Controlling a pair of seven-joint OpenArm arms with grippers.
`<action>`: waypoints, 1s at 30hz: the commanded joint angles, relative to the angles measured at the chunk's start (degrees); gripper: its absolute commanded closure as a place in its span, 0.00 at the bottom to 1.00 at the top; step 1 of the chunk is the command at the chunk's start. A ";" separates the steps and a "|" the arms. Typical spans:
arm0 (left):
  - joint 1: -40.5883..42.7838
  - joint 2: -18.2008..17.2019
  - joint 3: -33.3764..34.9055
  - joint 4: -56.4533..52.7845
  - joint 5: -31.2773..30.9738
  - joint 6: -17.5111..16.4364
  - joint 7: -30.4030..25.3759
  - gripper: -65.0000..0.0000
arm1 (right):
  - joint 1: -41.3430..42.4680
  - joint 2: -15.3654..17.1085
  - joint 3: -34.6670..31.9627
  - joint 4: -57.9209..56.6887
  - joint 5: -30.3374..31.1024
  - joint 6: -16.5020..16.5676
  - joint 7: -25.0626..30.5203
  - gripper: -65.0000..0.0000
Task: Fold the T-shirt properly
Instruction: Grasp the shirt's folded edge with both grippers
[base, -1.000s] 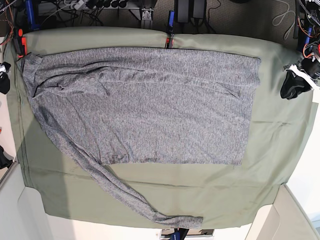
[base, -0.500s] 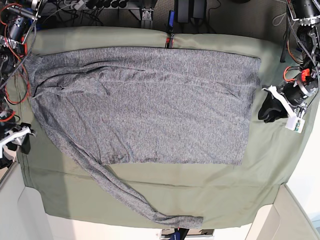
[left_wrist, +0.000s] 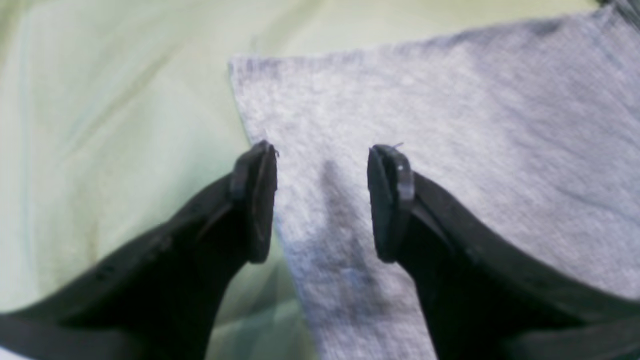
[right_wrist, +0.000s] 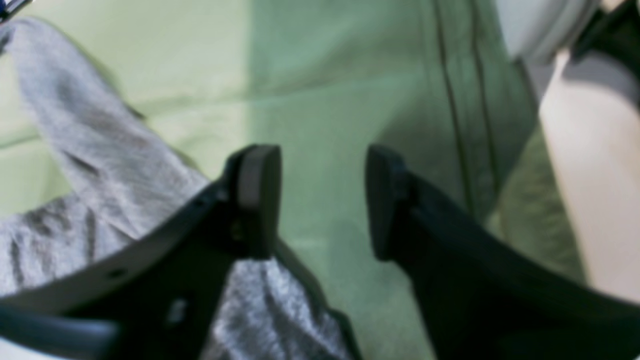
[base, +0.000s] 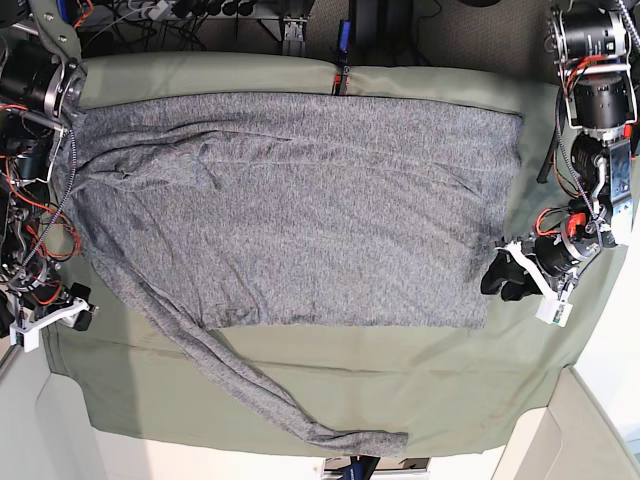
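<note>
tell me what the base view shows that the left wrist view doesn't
Only the base view shows the whole T-shirt spread flat, its long sleeve trailing toward the table cloth's edge, and both arms, with the right gripper beside the sleeve. Only the left wrist view shows the left gripper from close up, fingers apart and empty above the shirt's corner. Both show grey shirt fabric on the green cloth.
</note>
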 joint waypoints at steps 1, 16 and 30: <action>-2.89 -1.09 0.57 -2.14 0.07 -0.17 -2.45 0.51 | 2.25 0.61 0.11 -0.81 0.24 0.00 1.11 0.51; -15.10 -0.76 2.21 -21.88 7.76 2.03 -12.85 0.51 | 2.12 -3.74 0.11 -4.83 2.19 4.98 -0.42 0.51; -15.17 0.22 9.84 -26.27 12.22 5.79 -19.71 0.51 | 2.10 -6.99 0.11 -4.83 1.79 6.99 -2.84 0.51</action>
